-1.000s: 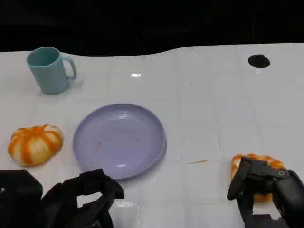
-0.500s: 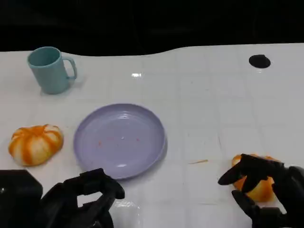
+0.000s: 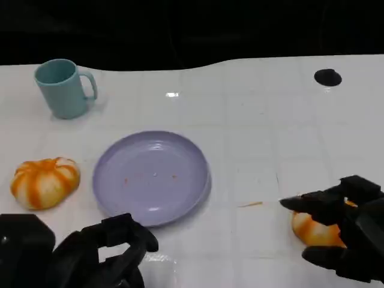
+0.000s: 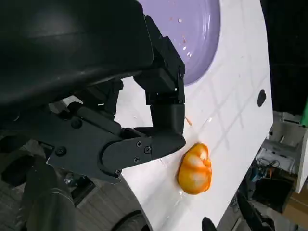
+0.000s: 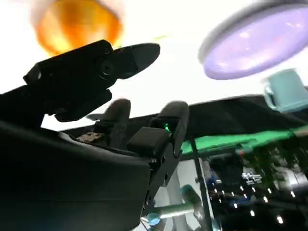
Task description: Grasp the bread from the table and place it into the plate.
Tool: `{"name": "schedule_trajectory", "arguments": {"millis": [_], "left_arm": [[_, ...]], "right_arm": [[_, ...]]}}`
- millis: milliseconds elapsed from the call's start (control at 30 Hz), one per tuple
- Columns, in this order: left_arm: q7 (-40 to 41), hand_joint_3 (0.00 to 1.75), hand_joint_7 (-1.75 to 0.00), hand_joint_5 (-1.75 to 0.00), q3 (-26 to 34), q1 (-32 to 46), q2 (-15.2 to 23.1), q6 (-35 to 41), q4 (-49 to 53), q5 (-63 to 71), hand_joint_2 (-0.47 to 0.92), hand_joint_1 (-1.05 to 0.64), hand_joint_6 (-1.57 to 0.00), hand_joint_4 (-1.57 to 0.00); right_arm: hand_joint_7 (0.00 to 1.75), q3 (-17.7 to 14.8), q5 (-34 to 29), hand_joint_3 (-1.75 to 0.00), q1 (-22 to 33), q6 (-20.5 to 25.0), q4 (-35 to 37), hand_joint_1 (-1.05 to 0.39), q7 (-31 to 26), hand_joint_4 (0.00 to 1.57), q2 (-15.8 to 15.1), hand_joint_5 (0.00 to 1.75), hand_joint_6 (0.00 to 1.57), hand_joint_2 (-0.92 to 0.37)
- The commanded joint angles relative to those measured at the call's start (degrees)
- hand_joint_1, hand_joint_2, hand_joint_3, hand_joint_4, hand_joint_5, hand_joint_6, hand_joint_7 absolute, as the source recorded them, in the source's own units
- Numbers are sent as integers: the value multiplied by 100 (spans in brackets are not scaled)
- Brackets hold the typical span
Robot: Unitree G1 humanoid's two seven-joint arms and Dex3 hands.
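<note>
Fingers, right: those of my right hand [image 3: 345,237] are spread in the air near the bread [image 3: 315,228] at the near right of the worktop [image 3: 252,120], not yet around it. They do not press the crust; I judge the grasp not closed yet.
Fingers, left: my left hand [image 3: 105,252] hovers at the near left edge, fingers loosely curled, nothing in them. It idles there, I judge, because the bread on the right is the other arm's job.
Bread: round, orange-glazed, on the worktop, well apart from the plate [image 3: 111,180]. In the left wrist view it [image 4: 195,168] lies bare near the worktop's edge.
Plate: lilac, shallow, a few crumbs in it, sitting between my two hands; nothing lies in it, so the placing is not yet done.
Second bun: a striped orange bun [image 3: 45,182] lies just left of the plate, untouched.
Cup: a teal cup [image 3: 61,88] stands upright at the far left, clear of the path.
Next move, as I judge: close on the bread, lift, carry it leftward over the rim.
Risk: a soft glazed loaf near the edge may slip or squash under a hard squeeze.
</note>
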Motion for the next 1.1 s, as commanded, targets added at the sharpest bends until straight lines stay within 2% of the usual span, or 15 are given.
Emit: {"name": "schedule_trajectory", "arguments": {"millis": [33, 267, 467, 567, 867, 1100], "left_arm": [[18, 71, -140, -175, 35, 34, 17, 47, -65, -32, 81, -38, -66, -72], [-71, 70, -139, -175, 13, 28, 28, -111, 20, -5, 81, -40, -68, -74], [68, 70, -138, -175, 0, 15, 39, 82, -86, 37, 81, -40, -68, -73], [59, 70, -138, -175, -3, 20, 25, 80, -97, 22, 81, -40, -68, -72], [59, 69, -138, -175, -9, 41, 16, 63, -107, -4, 82, -41, -68, -72], [-13, 68, -136, -175, -8, 65, 35, -10, -98, -16, 83, -41, -68, -71]], "right_arm": [[5, 18, -356, -1, 75, 531, -468, -57, 616, 6, -119, 62, 36, -81], [0, 121, -696, 0, 43, 887, -690, -62, 986, 0, -107, 63, 29, -81], [0, 313, -1080, 0, -198, 1198, -476, -62, 1288, 0, -129, 55, 29, -82], [1, 376, -1160, 0, -382, 1294, -227, -60, 1385, 0, -185, 51, 30, -82], [2, 644, -1286, 0, -962, 1414, 851, -58, 1197, 6, -318, 47, 35, -84], [1, 874, -1233, 0, -1453, 1583, 1721, -58, 1155, 12, -361, 34, 33, -88]]}}
